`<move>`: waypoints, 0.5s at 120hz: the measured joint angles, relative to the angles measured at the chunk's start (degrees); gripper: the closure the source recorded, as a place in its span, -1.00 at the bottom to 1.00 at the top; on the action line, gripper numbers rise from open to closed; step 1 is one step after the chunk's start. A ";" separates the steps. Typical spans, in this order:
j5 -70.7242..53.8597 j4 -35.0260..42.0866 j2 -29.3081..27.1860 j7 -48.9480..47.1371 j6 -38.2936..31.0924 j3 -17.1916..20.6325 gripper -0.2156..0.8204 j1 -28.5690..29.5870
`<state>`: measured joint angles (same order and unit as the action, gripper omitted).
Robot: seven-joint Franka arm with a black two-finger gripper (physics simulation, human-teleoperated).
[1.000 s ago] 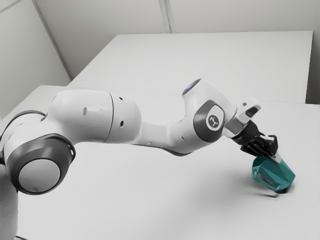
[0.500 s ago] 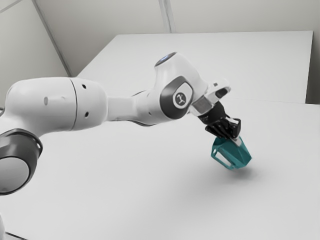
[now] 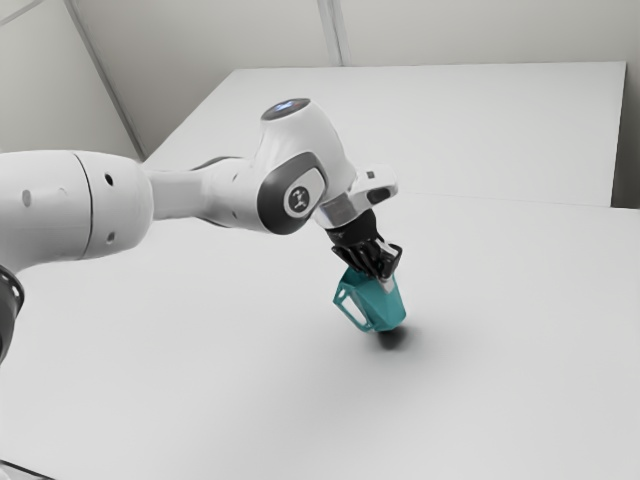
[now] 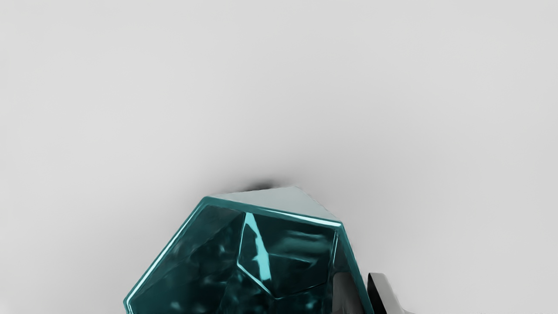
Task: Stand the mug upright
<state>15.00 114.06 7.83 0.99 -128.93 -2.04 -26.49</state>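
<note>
In the exterior view, the teal faceted mug (image 3: 388, 302) hangs tilted beneath the black gripper (image 3: 388, 280), its handle toward the exterior view's left and a dark shadow close below its base. The wrist view looks into the open mouth of the mug (image 4: 244, 257). There the gripper (image 4: 364, 292) has one finger inside the mug and the other outside, pinching the wall near the rim. Whether the base touches the table is hard to tell.
The mug is over a wide white table (image 3: 250, 380). A second white surface (image 3: 420, 130) lies behind it, with pale walls beyond. The arm comes in from the exterior view's left.
The arm has moved toward the exterior view's left, carrying the mug along. The mug has turned to a steeper, less tipped angle than a second ago.
</note>
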 joint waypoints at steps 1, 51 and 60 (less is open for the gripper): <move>-0.19 0.11 -0.15 -0.02 0.03 -0.10 0.92 0.02; -7.54 4.46 -4.27 -0.74 0.80 -6.01 0.92 0.01; -8.60 4.79 -4.48 -0.82 0.85 -6.98 0.93 0.06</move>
<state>6.40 118.84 3.35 0.17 -128.08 -9.02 -26.44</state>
